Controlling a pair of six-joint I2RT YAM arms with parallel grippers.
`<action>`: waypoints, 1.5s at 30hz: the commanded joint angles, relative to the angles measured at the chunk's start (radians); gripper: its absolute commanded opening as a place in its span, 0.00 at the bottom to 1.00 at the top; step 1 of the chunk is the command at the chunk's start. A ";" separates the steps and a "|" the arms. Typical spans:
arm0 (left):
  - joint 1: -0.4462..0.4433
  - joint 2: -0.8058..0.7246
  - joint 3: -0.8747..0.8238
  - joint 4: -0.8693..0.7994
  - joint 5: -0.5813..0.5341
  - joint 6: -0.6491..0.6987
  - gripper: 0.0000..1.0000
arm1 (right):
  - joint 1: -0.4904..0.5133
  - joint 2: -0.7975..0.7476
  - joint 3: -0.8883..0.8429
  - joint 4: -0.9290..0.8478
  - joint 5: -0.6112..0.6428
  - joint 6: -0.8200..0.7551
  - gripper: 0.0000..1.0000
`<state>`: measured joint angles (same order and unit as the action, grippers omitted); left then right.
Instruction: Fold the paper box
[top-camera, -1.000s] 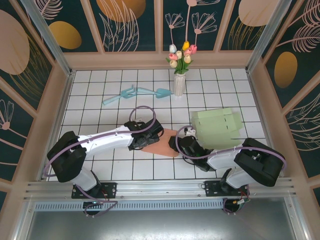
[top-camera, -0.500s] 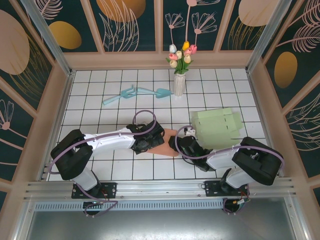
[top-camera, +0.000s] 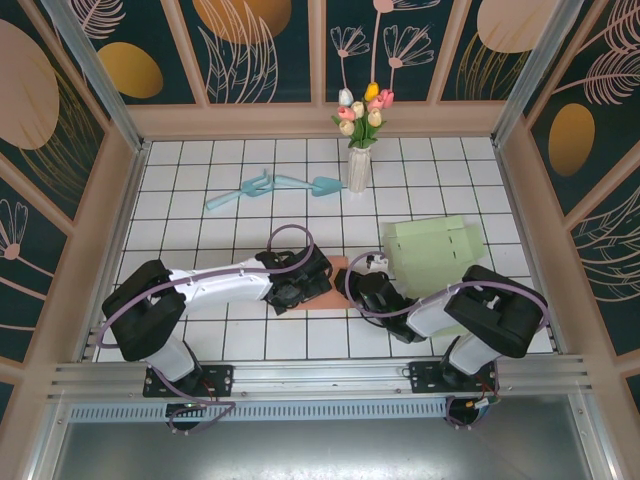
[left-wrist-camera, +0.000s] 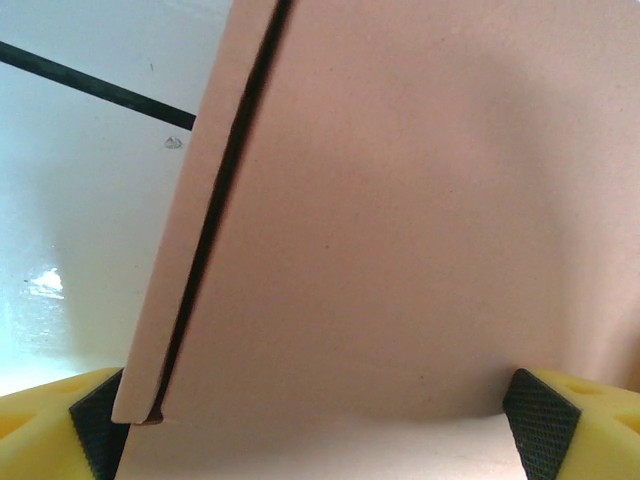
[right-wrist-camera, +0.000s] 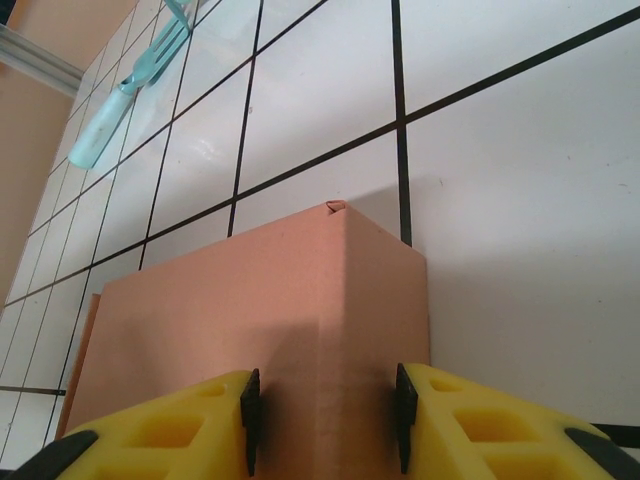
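Finds the paper box (top-camera: 328, 291) lying flat on the tiles, on the near side of the vase (top-camera: 358, 168) and slightly to its left, long axis running left to right. Holds the right gripper (right-wrist-camera: 325, 420) partly open at an end corner of it, no wall pinched between the pads, the rest of the box stretching ahead and leftward. Straddles the opposite panel with the left gripper (left-wrist-camera: 320, 425), fingers (left-wrist-camera: 95, 425) spread wide, one pad against a flap edge; cannot tell whether squeezing or merely spanning. Puts both about equally near, one at each end. Judges the coming fold to turn on that: right end not yet pinned, left panel free to swing up along its crease.
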<state>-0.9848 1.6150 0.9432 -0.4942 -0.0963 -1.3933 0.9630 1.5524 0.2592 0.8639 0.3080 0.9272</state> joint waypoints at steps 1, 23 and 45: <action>-0.015 0.024 -0.026 0.051 -0.007 -0.012 0.94 | 0.014 0.023 -0.029 -0.147 -0.056 0.018 0.40; -0.014 0.026 -0.114 0.047 -0.091 -0.023 0.91 | 0.064 -0.438 0.011 -0.576 0.045 -0.117 0.44; -0.013 0.026 -0.107 0.024 -0.097 -0.026 0.90 | 0.171 -0.370 -0.061 -0.433 0.008 -0.046 0.44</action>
<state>-1.0027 1.6016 0.8761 -0.3698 -0.1619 -1.4052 1.1217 1.1637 0.2058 0.3855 0.3363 0.8703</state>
